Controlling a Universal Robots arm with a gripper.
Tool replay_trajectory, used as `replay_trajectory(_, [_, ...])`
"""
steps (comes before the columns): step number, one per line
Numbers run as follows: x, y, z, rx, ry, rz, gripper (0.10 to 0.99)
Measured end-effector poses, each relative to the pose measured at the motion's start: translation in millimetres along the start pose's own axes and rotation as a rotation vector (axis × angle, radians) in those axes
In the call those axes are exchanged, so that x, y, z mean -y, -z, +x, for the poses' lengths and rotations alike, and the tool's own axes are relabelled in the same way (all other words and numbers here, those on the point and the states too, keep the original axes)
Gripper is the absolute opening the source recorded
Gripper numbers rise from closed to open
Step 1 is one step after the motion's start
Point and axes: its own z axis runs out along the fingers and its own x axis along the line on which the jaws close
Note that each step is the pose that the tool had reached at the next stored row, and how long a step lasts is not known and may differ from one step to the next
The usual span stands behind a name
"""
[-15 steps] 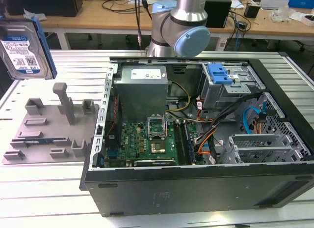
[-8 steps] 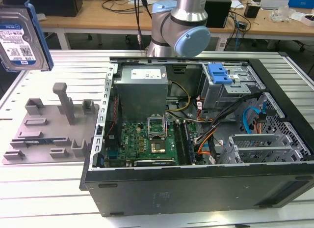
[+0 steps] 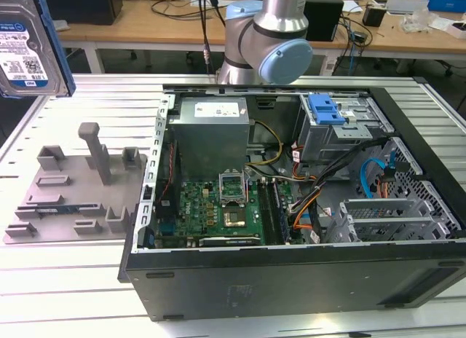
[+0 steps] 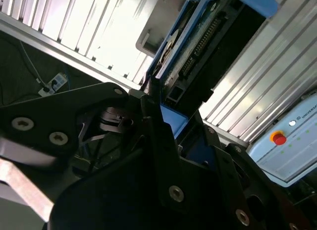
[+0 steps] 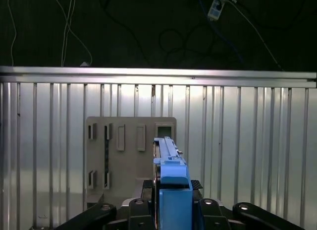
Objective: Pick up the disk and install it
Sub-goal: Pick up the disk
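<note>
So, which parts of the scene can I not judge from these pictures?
Exterior view: the disk is cut off by the left edge.
First wrist view: the disk is edge-on, its label hidden.
Second wrist view: the gripper covers the disk's near end.
Exterior view: cables cover part of the case's inside.

exterior view: flat silver disk in bright blue plastic carrier cut off by top and left edges | grey robot arm cut off by top edge | first wrist view: disk's near end hidden inside black end effector
</note>
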Motion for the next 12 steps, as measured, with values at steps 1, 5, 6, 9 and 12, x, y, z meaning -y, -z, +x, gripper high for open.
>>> replay_trajectory(1, [0.0,0.0,0.0,0.0,0.0,0.0,0.369])
replay_trajectory(5, [0.0,0.2,1.2,0.0,0.0,0.0,0.369])
replay_trajectory(6, [0.0,0.9,3.0,0.0,0.0,0.0,0.369])
replay_trajectory(9, [0.8,1.8,12.2,0.0,0.0,0.0,0.369])
replay_trajectory(12, [2.4,2.0,21.7,0.0,0.0,0.0,0.369])
